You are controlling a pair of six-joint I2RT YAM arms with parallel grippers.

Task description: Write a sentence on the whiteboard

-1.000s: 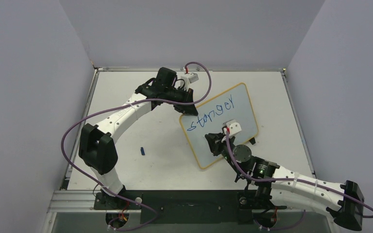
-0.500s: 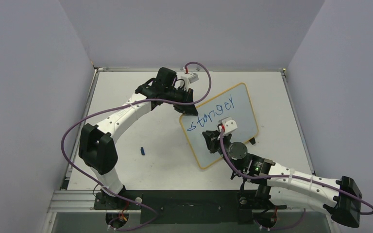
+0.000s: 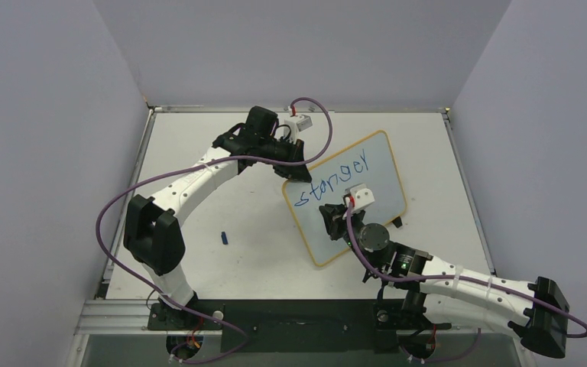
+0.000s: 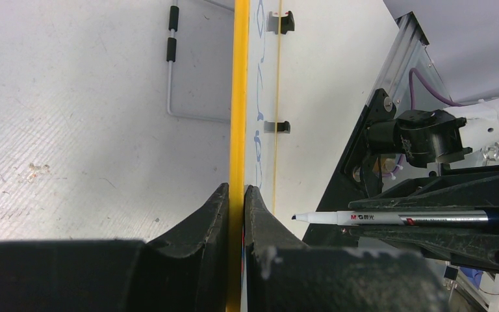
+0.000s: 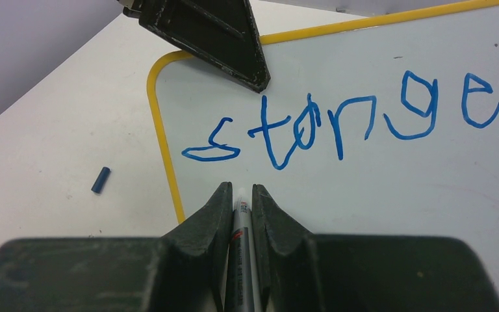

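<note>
The whiteboard (image 3: 382, 164) stands tilted at centre right, white with a yellow frame (image 4: 238, 97). One blue word, "stanger" (image 3: 333, 181), runs across its top; it also shows in the right wrist view (image 5: 338, 127). No other lines show. My left gripper (image 3: 296, 173) is shut on the board's upper left edge (image 4: 237, 195). My right gripper (image 3: 329, 215) is shut on a silver and white marker (image 5: 240, 260) and points it at the board below the word's first letters. In the left wrist view the marker (image 4: 396, 218) has its tip a short way off the board.
A small blue marker cap (image 3: 225, 238) lies on the table left of the board; it also shows in the right wrist view (image 5: 101, 180). Two black feet (image 4: 286, 23) stick out from the board's face side. Grey walls close in the table on three sides.
My right gripper moved very slightly up and left over the board with the marker. In the last half second it hardly moved. The left arm held still.
</note>
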